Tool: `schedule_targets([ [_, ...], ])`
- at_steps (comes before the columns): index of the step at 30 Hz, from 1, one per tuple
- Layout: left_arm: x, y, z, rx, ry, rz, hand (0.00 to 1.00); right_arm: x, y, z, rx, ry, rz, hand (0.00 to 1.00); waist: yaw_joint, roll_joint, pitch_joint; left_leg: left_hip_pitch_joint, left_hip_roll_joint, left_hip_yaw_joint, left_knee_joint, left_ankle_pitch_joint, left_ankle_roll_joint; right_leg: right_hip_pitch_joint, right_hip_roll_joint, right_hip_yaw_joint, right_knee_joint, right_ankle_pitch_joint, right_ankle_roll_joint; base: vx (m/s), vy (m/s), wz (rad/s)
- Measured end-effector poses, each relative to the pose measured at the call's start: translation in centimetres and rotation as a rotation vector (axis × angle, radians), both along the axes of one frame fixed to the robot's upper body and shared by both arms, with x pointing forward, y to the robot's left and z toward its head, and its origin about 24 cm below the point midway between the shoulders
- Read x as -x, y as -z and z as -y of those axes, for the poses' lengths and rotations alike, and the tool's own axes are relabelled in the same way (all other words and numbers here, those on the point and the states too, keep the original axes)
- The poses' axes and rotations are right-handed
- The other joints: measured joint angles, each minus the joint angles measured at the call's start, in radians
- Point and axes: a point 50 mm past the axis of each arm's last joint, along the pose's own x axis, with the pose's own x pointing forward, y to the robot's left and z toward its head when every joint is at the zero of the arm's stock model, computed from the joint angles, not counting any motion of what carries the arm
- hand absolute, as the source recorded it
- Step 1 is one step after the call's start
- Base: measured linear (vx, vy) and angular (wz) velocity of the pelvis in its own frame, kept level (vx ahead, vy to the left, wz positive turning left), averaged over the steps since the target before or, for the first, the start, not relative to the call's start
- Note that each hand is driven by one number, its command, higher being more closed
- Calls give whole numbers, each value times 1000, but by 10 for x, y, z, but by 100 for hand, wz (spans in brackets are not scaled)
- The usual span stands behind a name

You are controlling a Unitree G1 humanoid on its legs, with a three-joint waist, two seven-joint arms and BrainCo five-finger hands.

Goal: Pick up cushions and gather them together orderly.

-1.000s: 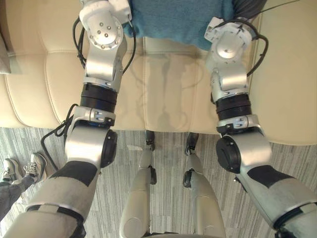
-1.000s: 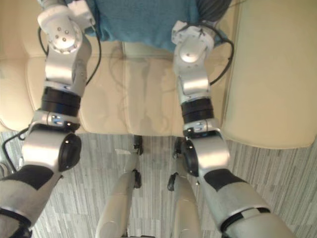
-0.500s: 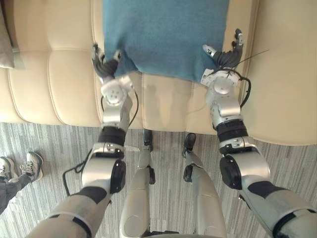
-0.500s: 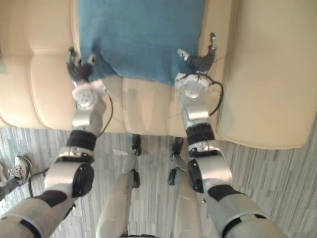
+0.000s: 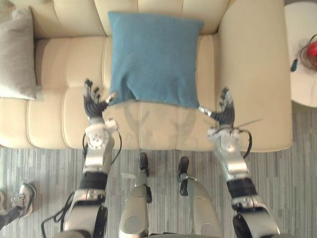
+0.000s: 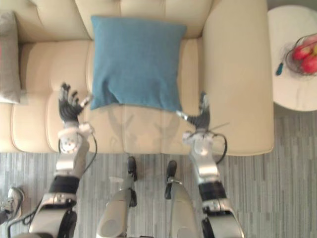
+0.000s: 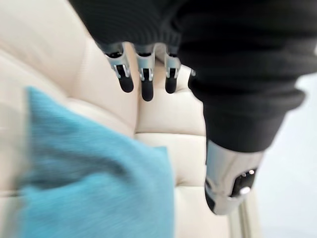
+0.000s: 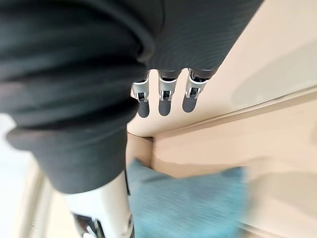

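A blue cushion (image 5: 153,59) lies on the cream sofa (image 5: 247,74), its top edge against the backrest. My left hand (image 5: 92,105) is open with straight, spread fingers, just off the cushion's near left corner. At the near right corner my right hand (image 5: 225,111) is open too, thumb pointing at the cushion. Neither hand holds anything. In the left wrist view the cushion (image 7: 99,183) lies past the straight fingers (image 7: 143,84); in the right wrist view the cushion (image 8: 188,203) shows beyond that hand's fingers (image 8: 166,101). A grey cushion (image 5: 17,54) leans at the sofa's left end.
A round white side table (image 5: 302,54) with a wire bowl of red fruit (image 6: 307,54) stands to the right of the sofa's arm. A person's shoe (image 5: 22,198) is on the grey floor at the lower left. Bare seat lies between the two cushions.
The whole view has pulled back from the sofa. Both hands, which were at the blue cushion's near corners, now stand open and slightly apart from it, and the cushion rests on the seat.
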Motion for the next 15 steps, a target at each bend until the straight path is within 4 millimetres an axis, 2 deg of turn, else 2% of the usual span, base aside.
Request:
schedule_targets([
  [1, 15, 28, -2, 12, 9, -96, 0, 14, 21, 3, -3, -11, -75, 0, -4, -3, -32, 23, 0, 0, 0, -11, 1, 28, 2, 3, -17, -2, 3, 109, 1, -5],
  [2, 22, 40, -3, 16, 11, -139, 0, 20, 30, 4, -2, -15, -107, 0, -8, -4, -44, 35, -1, 0, 0, -14, 3, 44, 4, 6, -24, -3, 4, 135, 3, -7],
  [4, 52, 88, -8, 31, 19, -335, 0, 48, 76, 10, 4, -13, -292, 0, -18, -10, -105, 78, -5, 4, 17, -43, 2, 108, 7, 10, -61, -3, 7, 143, 20, -7],
  [5, 59, 99, -7, 44, 20, -379, 0, 55, 88, 12, 6, -11, -344, 0, -19, -10, -121, 89, -6, 6, 19, -49, 2, 124, 8, 11, -72, -2, 8, 154, 28, -5],
  [7, 94, 144, -4, 84, 25, -583, 0, 94, 136, 20, -26, 22, -570, 0, -21, -10, -185, 138, -7, 9, 23, -74, 3, 191, 10, 15, -111, -1, 15, 114, 25, -4],
  [8, 102, 153, -4, 93, 25, -633, 0, 103, 146, 21, -43, 32, -620, 0, -21, -11, -197, 150, -7, 11, 24, -80, 4, 205, 10, 16, -121, 0, 17, 85, 44, -10],
  [9, 122, 174, -4, 118, 22, -745, 0, 124, 166, 23, -74, 56, -727, 0, -23, -14, -224, 168, -8, 18, 34, -97, 2, 233, 10, 25, -144, 1, 23, 55, 41, -12],
  [10, 131, 181, -5, 127, 19, -791, 0, 132, 173, 24, -83, 68, -767, 0, -24, -13, -230, 178, -9, 21, 35, -100, 4, 245, 10, 28, -153, 3, 27, 50, 44, -16],
  [14, 187, 217, -3, 178, 2, -1051, 0, 181, 204, 32, -169, 166, -981, 0, -28, -8, -261, 237, -10, 51, 30, -125, 6, 319, 10, 50, -225, 30, 46, 28, 43, -20],
  [15, 193, 220, -2, 191, 0, -1076, 0, 188, 207, 33, -183, 183, -1004, 0, -30, -7, -267, 244, -12, 52, 28, -126, 5, 330, 9, 51, -235, 34, 45, 19, 40, -8],
])
